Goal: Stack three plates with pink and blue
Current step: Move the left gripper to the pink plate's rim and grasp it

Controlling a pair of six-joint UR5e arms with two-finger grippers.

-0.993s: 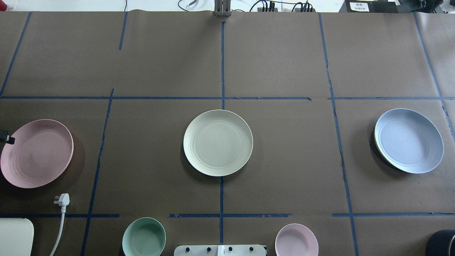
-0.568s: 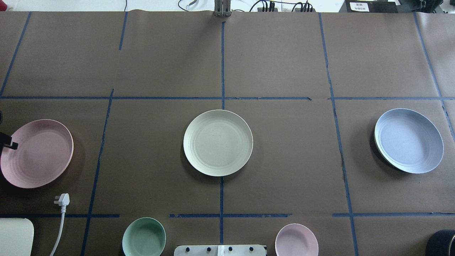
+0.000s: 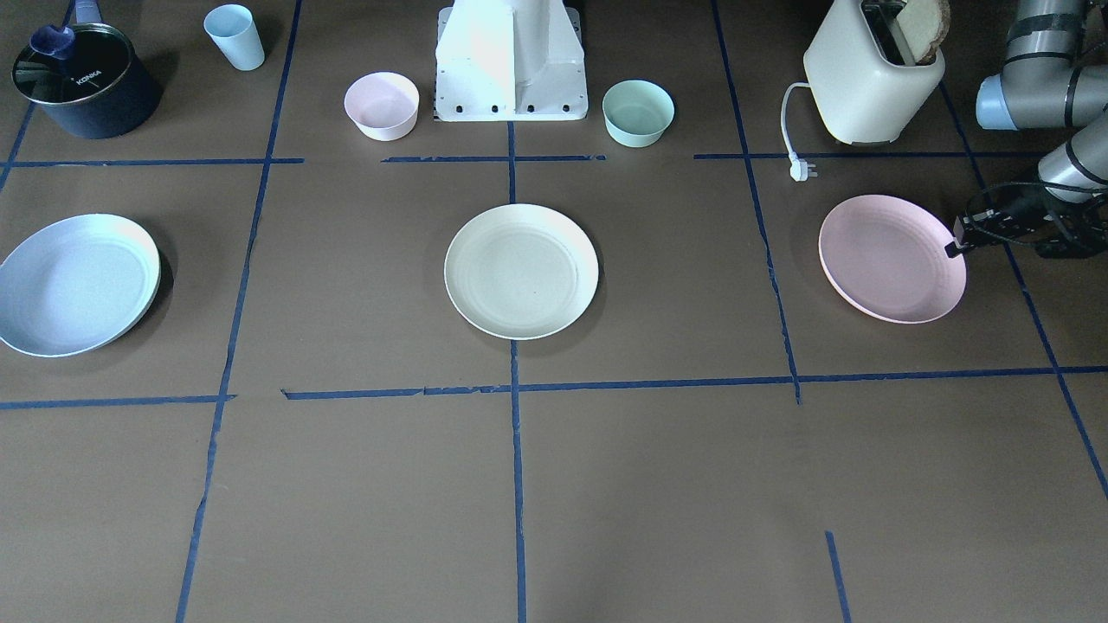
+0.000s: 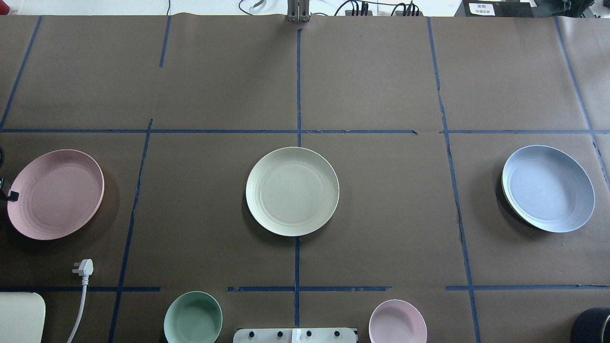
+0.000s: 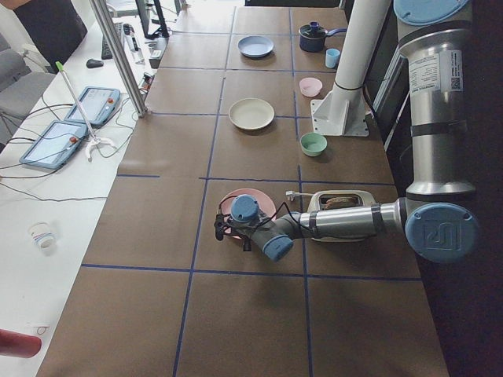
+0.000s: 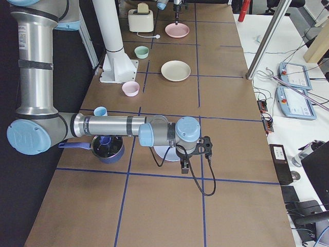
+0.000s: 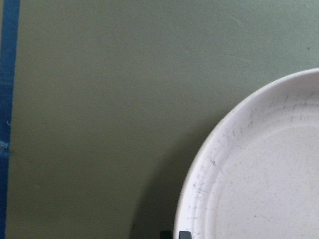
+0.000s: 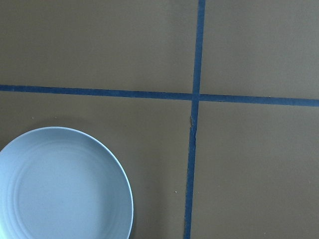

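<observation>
The left gripper (image 3: 953, 248) has its fingers closed on the left edge of the pink plate (image 3: 892, 258), pinching the ridged rim; in the left wrist view one dark fingertip (image 7: 185, 234) shows against that rim at the bottom edge of the picture. The pink plate sits at the left end of the table (image 4: 381, 85) and throws a broad dark shadow onto the brown paper on its right and near sides. Just near of it lies a white plug (image 4: 84, 267) on its cord, which leads back to the cream toaster (image 3: 870, 78) at the near left corner. Well apart to the right, in the middle of the table, the cream plate (image 4: 292, 191) lies flat over a line of blue tape (image 4: 298, 85), with nothing touching it. Near of it, on either side of the robot's white base (image 3: 511, 61), stand a mint-green bowl (image 4: 193, 318) and a small pink bowl (image 4: 397, 321). At the far right end the blue plate (image 4: 548, 188) lies alone. The right gripper (image 6: 207, 147) hangs above the table beside that plate (only the right side view shows it, so I cannot tell how its fingers stand). A dark pot (image 3: 82, 82) and a pale blue cup (image 3: 235, 36) stand at the near right corner.
</observation>
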